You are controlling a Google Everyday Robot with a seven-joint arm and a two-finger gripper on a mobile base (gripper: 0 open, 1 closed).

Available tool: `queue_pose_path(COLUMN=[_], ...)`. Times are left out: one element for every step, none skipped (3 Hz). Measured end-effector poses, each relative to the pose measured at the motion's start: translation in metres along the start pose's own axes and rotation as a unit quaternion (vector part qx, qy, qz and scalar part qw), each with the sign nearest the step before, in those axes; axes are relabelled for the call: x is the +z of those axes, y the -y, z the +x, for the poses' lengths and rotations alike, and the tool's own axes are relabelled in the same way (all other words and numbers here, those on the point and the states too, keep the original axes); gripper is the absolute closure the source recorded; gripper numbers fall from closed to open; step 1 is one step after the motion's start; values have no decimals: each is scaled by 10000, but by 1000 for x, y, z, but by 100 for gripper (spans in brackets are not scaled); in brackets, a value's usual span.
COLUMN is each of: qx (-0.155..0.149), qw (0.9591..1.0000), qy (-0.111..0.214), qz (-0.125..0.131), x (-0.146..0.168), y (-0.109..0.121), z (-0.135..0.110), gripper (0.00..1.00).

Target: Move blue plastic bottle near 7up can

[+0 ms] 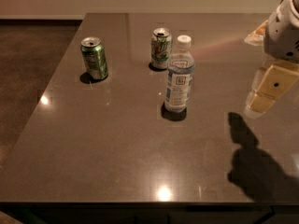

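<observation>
The blue plastic bottle (pixel 179 74) stands upright near the middle of the dark table, with a white cap and a blue-and-white label. The 7up can (pixel 161 48) stands upright just behind it and slightly to its left, a small gap apart. My gripper (pixel 266 91) hangs above the table at the right edge of the view, well to the right of the bottle and holding nothing. Its shadow (pixel 254 164) falls on the table's front right.
A darker shiny green can (pixel 94 58) stands upright at the left of the table. The table (pixel 117 143) ends at the front edge near the bottom of the view and at a slanting left edge, with brown floor beyond.
</observation>
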State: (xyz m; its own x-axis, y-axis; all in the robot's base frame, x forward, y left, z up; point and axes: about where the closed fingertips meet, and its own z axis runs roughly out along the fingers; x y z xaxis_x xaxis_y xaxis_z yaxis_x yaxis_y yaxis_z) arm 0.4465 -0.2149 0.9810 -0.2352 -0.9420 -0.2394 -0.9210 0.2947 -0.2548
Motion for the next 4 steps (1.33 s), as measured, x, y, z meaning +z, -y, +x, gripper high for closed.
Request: queue_pose_path(qx=[422, 956, 1372, 1576], qw=[9983, 9910, 9784, 9601], qy=[392, 934, 1548, 2310], qz=[-108, -62, 18, 7], x=[19, 38, 47, 45], y=[17, 40, 58, 60], z=[-5, -14, -27, -53], gripper=[0, 0, 0, 0])
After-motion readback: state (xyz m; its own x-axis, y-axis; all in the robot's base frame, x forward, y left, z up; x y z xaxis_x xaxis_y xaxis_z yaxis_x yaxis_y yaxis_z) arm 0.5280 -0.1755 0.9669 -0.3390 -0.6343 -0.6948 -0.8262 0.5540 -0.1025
